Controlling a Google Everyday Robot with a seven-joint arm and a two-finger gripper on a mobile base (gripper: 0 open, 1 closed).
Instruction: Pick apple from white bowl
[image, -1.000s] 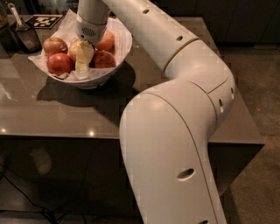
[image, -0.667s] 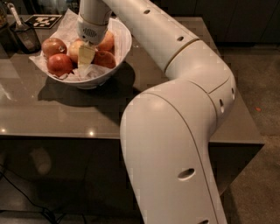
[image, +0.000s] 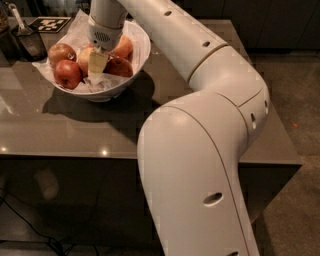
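Observation:
The white bowl (image: 137, 60) stands at the back left of the grey table, lined with crumpled white paper and holding several apples. The pale yellow-orange apple (image: 83, 58) lies near the bowl's middle, partly hidden by my gripper. My gripper (image: 97, 66) points down at a slant into the bowl, right against the pale apple's right side, among the fruit. Deeper red apples lie to the left (image: 67, 74), back left (image: 60, 51) and right (image: 120, 67) of it.
My white arm (image: 200, 150) reaches from the lower right across the table (image: 75, 125) and hides its right half. A dark container (image: 27, 42) with a utensil and a black-and-white marker tag (image: 49, 23) stand behind the bowl at the far left.
The gripper stays down inside the bowl beside the pale apple, shifted only slightly. The arm's elbow has barely moved. The apples have not visibly moved.

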